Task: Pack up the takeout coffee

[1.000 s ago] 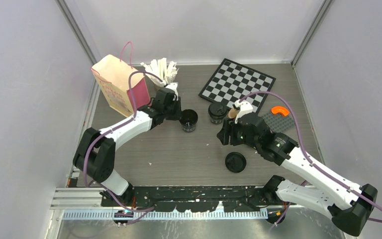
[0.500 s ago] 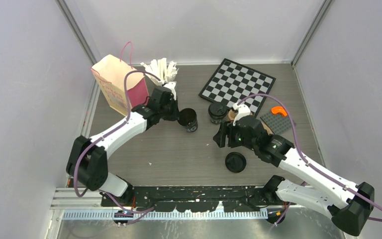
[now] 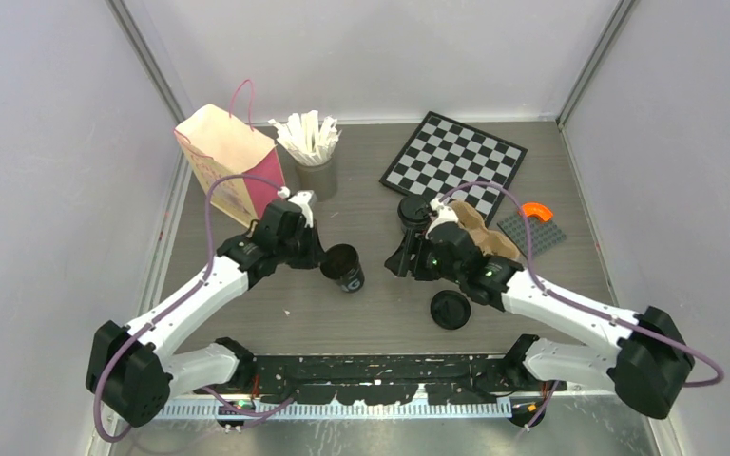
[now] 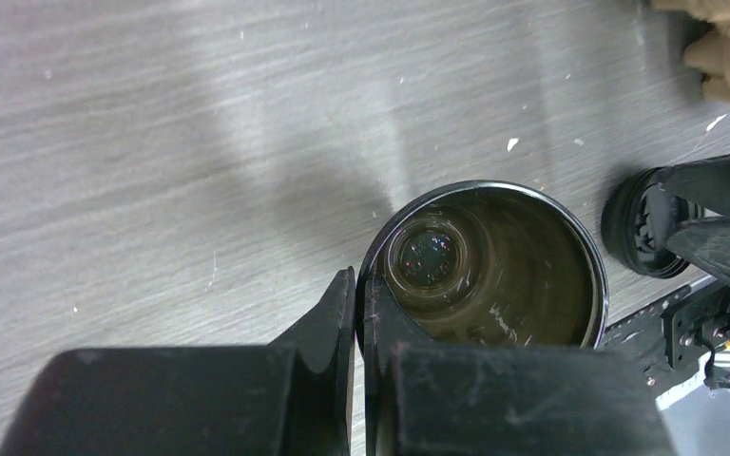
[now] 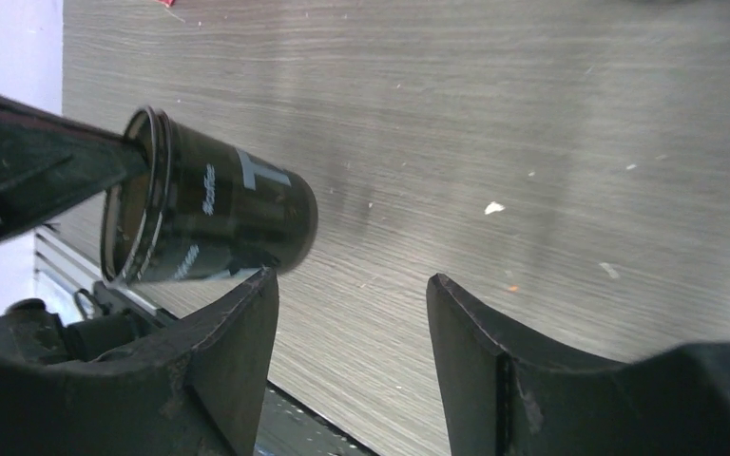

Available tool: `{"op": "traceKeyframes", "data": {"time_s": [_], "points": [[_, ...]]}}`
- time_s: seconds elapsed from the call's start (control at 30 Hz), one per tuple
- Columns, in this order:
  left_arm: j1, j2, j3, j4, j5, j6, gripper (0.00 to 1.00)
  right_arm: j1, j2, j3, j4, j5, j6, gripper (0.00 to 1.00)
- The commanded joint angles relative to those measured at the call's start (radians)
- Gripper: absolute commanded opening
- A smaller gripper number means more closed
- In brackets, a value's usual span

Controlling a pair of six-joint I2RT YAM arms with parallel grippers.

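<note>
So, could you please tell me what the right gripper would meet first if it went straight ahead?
Probably the lidless black cup held by the left gripper, slightly off-centre; depth is unclear.

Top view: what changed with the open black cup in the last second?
The left gripper closed on the rim of the open cup and drew it toward the near edge, tilting it. The right gripper, open and empty, shifted left toward it. The loose lid, lidded cup and bag stayed put.

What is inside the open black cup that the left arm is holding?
Inside the cup only a shiny brown lining and its round bottom show; no drink or object is visible. The jaws pinching its rim hide a small part of the near wall.
</note>
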Motion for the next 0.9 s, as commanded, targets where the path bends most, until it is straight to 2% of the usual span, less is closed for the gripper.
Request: {"op": "traceKeyframes", "data": {"time_s": [0.0,0.2,0.4,0.77,0.87], "points": [[0.0,-0.034,-0.052,0.001,0.04,-0.026,0.01,0.039,0.08,-0.039,0.236,-0.021,0.208,0.62],[-0.001,-0.035,-0.081,-0.011,0.026,-0.015,0.08,0.108,0.209,0.0,0.27,0.028,0.274,0.61],[-0.001,-0.03,-0.069,-0.017,0.045,0.005,0.19,0.133,0.239,-0.002,0.273,0.061,0.287,0.61],[-0.003,-0.022,-0.024,-0.074,0.015,0.066,0.22,0.152,0.249,0.004,0.256,0.095,0.285,0.6],[-0.008,-0.031,-0.007,-0.096,0.002,0.075,0.27,0.161,0.263,0.015,0.254,0.101,0.281,0.6]]}}
